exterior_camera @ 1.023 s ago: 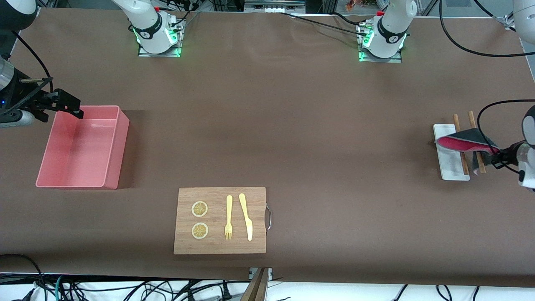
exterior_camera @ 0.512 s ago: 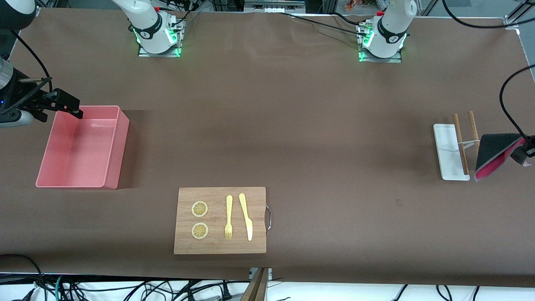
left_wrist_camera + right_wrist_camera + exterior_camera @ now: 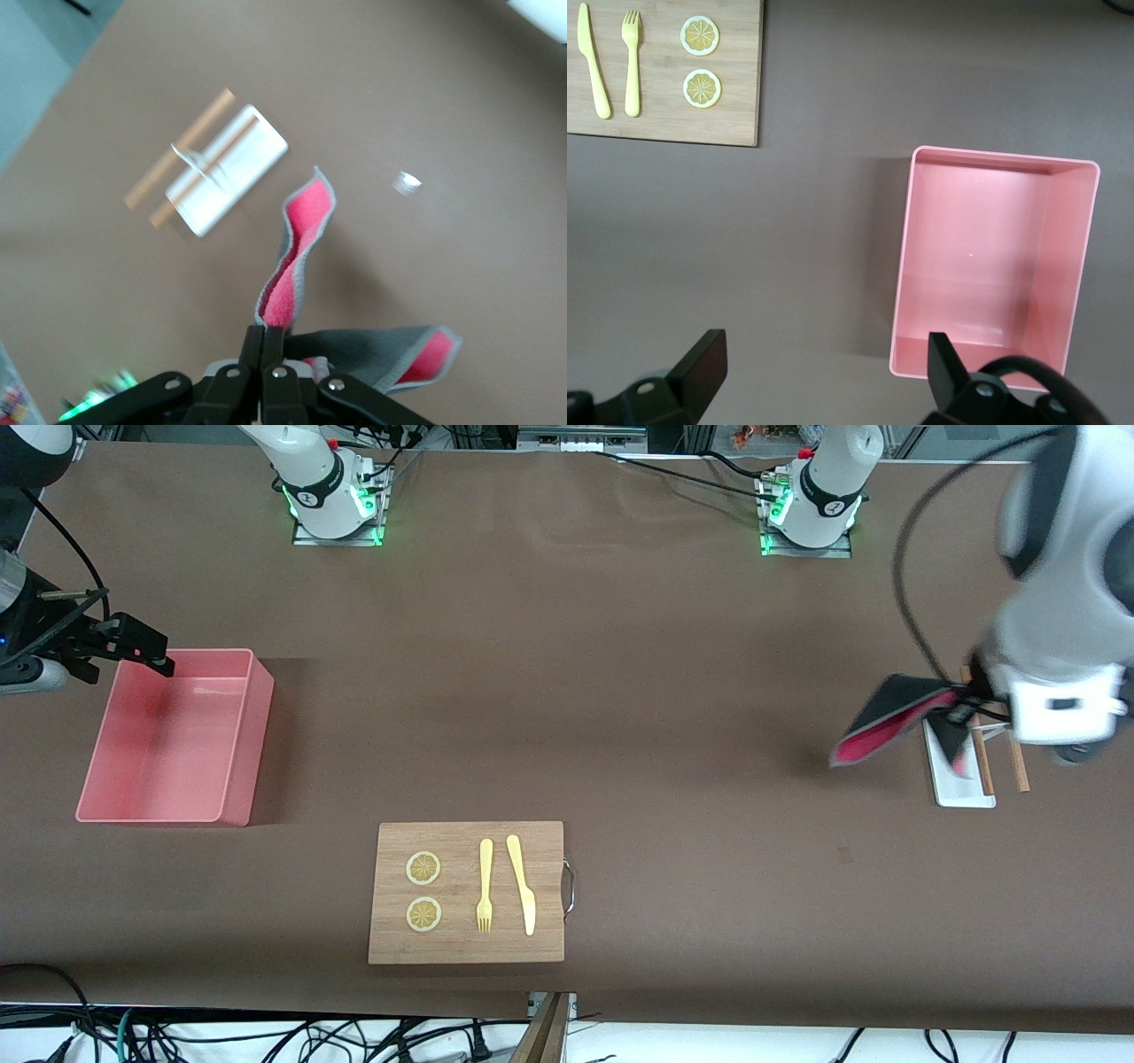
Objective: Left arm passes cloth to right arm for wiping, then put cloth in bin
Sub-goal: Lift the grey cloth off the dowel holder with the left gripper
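1. The left gripper (image 3: 263, 354) has swung from the left arm's edge of the tabletop (image 3: 620, 691) back in over it. It now hangs over the bare surface just beside the white tray (image 3: 961, 788), its jaws pinched shut on the cloth (image 3: 886, 722).
2. The cloth is off the tray and in the air — it droops from the left gripper, dark grey face up and pink-red face showing beneath in the front view.
3. That looks like the start of the carry toward the hand-over; most of the tabletop still lies between the cloth and the right arm.
4. The right gripper (image 3: 824, 367) waits over the bin's rim at the right arm's end, jaws spread wide, holding nothing.
5. The bin (image 3: 239, 731) is empty — only its pink floor shows in the right wrist view.
6. The white tray holds no cloth now; two wooden sticks (image 3: 1019, 766) lie across and beside it.
7. The wooden board (image 3: 469, 948) carries two lemon slices (image 3: 423, 868), a fork (image 3: 485, 886) and a knife (image 3: 523, 886), untouched.
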`<state>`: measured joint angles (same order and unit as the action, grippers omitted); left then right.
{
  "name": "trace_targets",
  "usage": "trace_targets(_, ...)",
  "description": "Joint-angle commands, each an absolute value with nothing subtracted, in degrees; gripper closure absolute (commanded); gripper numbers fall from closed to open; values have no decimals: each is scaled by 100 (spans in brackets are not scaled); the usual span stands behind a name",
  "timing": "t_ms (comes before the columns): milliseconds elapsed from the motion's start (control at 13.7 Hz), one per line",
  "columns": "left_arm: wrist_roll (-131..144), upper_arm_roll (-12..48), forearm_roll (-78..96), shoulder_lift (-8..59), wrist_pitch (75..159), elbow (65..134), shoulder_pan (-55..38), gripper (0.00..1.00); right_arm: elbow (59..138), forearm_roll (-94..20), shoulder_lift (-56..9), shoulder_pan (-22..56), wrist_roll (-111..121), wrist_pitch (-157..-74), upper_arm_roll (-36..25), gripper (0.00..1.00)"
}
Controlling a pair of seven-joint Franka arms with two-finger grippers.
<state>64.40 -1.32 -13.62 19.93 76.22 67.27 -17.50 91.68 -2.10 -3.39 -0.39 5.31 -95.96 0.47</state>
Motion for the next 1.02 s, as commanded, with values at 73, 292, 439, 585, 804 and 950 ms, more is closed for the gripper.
trace_targets(73,8292,-237,-933,2030,7506,6276,-2415,100,9053,-299,-439,-79,589,-9465,53,0)
trace_targets(292,8989,-246,-29,1986,7515,6092,-2522,100,8974,-369,-650,8,668,-9186,140,0)
trace_targets(439,9289,-237,403,1986,7532,5950,-2540,100,8956,-657,-624,52,869,-8791,176,0)
trace_targets(585,9552,-237,518,1986,7558,5880,-2714,100,8939,-1044,-642,123,1246,-8562,176,0)
trace_targets(804,9914,-246,1139,1986,7830,5880,-2935,100,8903,-1667,-641,132,2736,-8316,176,1)
trace_targets(950,10097,-290,1947,1995,8268,5880,-2892,100,8903,-2081,-676,271,4029,-8279,245,0)
